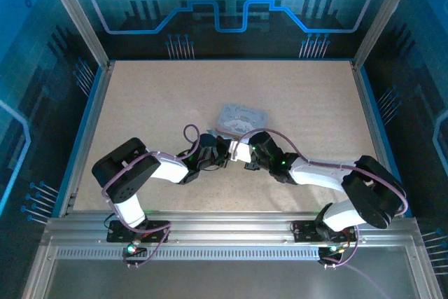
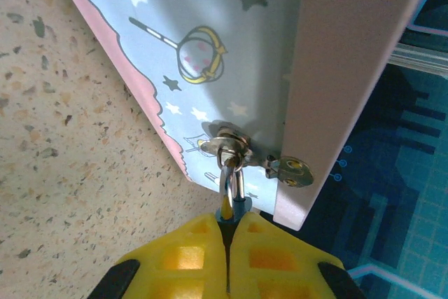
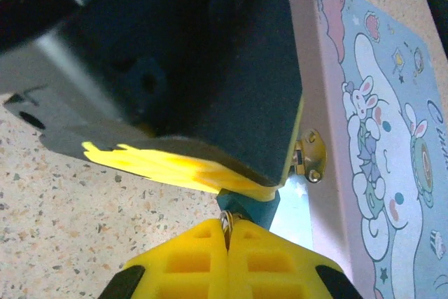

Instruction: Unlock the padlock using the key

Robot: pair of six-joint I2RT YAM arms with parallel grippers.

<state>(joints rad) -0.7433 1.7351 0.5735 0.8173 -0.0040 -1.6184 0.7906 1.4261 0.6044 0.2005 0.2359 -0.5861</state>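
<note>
The padlock (image 2: 243, 206) is a tiny bluish-grey body whose silver shackle (image 2: 229, 178) hangs through the clasp of the cartoon tin (image 2: 210, 54). My left gripper (image 2: 229, 220) is shut on the padlock's body, with the yellow pads pressed together. In the right wrist view the padlock (image 3: 253, 206) sticks out under the left gripper's fingers (image 3: 210, 103). My right gripper (image 3: 227, 226) is shut on the key (image 3: 225, 220). Just a silvery sliver of the key shows, touching the padlock's underside. From above, the left gripper (image 1: 221, 150) and right gripper (image 1: 244, 156) meet tip to tip.
The pastel blue tin (image 1: 241, 118) lies mid-table just beyond both grippers, its brassy hinge plate (image 3: 308, 153) facing them. Speckled tabletop (image 1: 154, 103) stretches all round it, bounded by aluminium rails and blue panel walls.
</note>
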